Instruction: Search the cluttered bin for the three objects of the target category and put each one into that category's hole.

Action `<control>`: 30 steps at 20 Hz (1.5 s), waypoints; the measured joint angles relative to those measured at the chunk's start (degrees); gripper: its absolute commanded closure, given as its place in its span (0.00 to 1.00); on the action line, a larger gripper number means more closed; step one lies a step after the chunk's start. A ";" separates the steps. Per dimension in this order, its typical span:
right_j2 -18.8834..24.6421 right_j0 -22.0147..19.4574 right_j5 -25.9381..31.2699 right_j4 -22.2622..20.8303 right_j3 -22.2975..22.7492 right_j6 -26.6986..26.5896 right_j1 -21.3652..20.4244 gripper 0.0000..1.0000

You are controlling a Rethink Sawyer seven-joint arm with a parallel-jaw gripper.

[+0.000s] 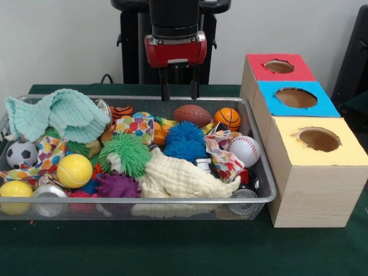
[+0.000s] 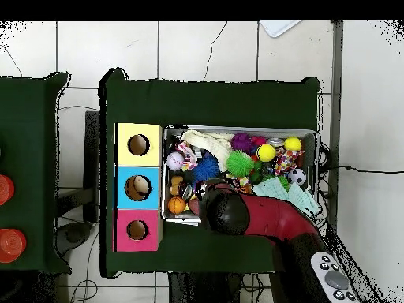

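In the front view the gripper (image 1: 179,87) hung over the far rim of the bin (image 1: 261,172), its jaws released and empty. No bottle showed among the clutter; the blue hole (image 1: 295,97) lay to its right.

We see a dark green bench (image 1: 172,253). On it rests the bin (image 1: 261,172), a silver wire-mesh basket heaped with clutter. Just beside it stands a pale wood box (image 1: 313,192) with red, blue and yellow tops, one round opening in each.
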 measured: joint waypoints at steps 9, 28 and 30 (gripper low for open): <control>3.31 -1.37 -7.81 -0.01 0.01 0.00 0.40 0.00; 3.69 2.38 -14.47 -5.49 -1.19 0.00 2.51 0.00; 3.50 3.12 -14.47 -6.62 -1.60 0.00 2.47 0.00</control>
